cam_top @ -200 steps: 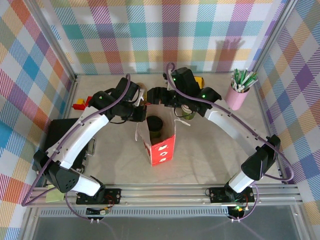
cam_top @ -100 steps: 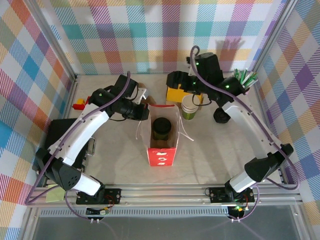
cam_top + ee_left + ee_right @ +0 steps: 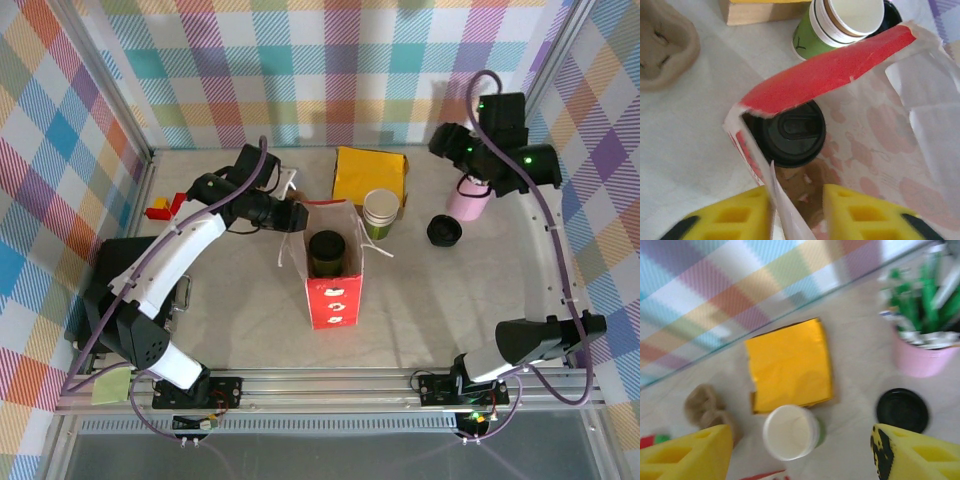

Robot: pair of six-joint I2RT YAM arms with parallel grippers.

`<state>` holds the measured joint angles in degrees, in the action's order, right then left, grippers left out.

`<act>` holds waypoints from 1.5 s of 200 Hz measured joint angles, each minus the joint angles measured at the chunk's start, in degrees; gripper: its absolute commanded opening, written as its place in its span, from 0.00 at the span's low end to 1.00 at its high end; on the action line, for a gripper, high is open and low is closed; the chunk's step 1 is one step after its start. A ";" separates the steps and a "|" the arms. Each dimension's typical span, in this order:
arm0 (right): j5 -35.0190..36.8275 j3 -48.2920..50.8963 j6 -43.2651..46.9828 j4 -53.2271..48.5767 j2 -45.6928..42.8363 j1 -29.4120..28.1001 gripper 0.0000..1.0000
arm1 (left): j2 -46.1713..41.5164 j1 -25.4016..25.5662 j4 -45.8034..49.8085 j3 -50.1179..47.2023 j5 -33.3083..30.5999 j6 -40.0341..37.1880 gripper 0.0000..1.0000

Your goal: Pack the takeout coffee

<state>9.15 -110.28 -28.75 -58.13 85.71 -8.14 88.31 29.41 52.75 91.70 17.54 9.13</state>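
Note:
The takeout coffee point(image 3: 326, 250), a green cup with a black lid point(image 3: 792, 132), stands upright inside the open red paper bag point(image 3: 331, 300). My left gripper point(image 3: 296, 215) is at the bag's left rim. Its yellow fingers straddle the white bag wall point(image 3: 782, 200) with a clear gap between them, so it is open point(image 3: 797, 197). My right gripper point(image 3: 447, 143) hangs high at the back right, wide open and holding nothing point(image 3: 801, 435). It looks down on the table from well away from the bag.
A stack of green-and-white cups point(image 3: 380, 212) stands just right of the bag, with a yellow box point(image 3: 370, 175) behind it. A loose black lid point(image 3: 444, 230) and a pink cup of sticks point(image 3: 468, 200) are at the right. A brown pulp carrier point(image 3: 662, 47) lies back left.
My right arm has drawn up and back to the right, away from the bag, leaving the coffee inside. The bag has straightened and shifted slightly right; my left gripper stays at its rim.

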 measured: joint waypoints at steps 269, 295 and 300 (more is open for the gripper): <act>-20.13 -4.24 25.66 16.85 26.49 21.81 0.45 | -14.03 -0.26 -19.15 -6.45 -11.58 4.42 0.61; -19.61 -3.61 27.32 17.35 27.74 21.81 0.45 | -14.82 -0.31 -19.98 -7.76 -11.04 4.17 0.61; -19.45 -3.32 27.65 17.62 27.74 21.81 0.45 | -14.84 -0.31 -20.04 -7.93 -10.95 4.13 0.61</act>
<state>-10.31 -113.60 -1.10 -40.51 113.45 13.67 73.47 29.10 32.71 83.77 6.59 13.26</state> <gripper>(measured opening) 0.455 0.606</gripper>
